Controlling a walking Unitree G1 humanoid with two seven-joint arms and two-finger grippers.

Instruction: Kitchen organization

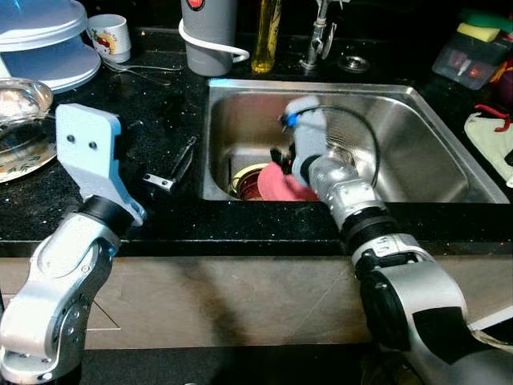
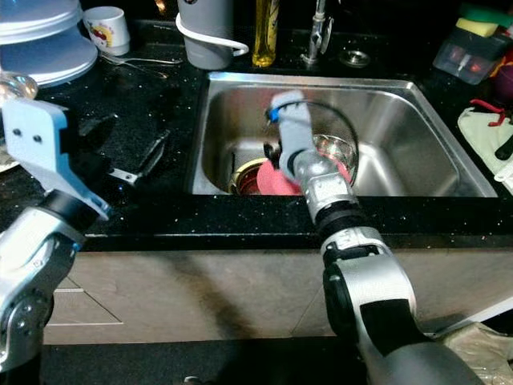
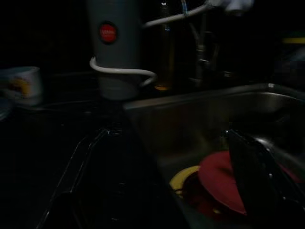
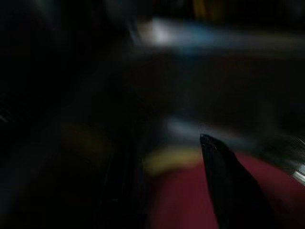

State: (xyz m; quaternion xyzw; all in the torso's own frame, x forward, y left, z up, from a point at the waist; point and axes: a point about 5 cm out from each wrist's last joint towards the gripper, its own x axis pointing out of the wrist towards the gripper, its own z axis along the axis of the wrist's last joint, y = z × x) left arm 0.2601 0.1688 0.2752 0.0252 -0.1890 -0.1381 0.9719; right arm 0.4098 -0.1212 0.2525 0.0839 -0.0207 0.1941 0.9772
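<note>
Dishes remain: right claw, grip state unclear, reaches the round red plate inside the stainless steel sink; organizing seems barely begun.

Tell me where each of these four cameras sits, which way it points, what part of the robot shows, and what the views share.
Left eye: on the head, looking down at the sink and counter; both arms show.
Right eye: beside it, same scene; the right gripper reaches into the sink.
Left wrist: above the counter, facing the grey jug and pink plate.
Right wrist: inside the sink, dark and blurred; one black finger shows.
Shared: the pink plate appears in all four.
</note>
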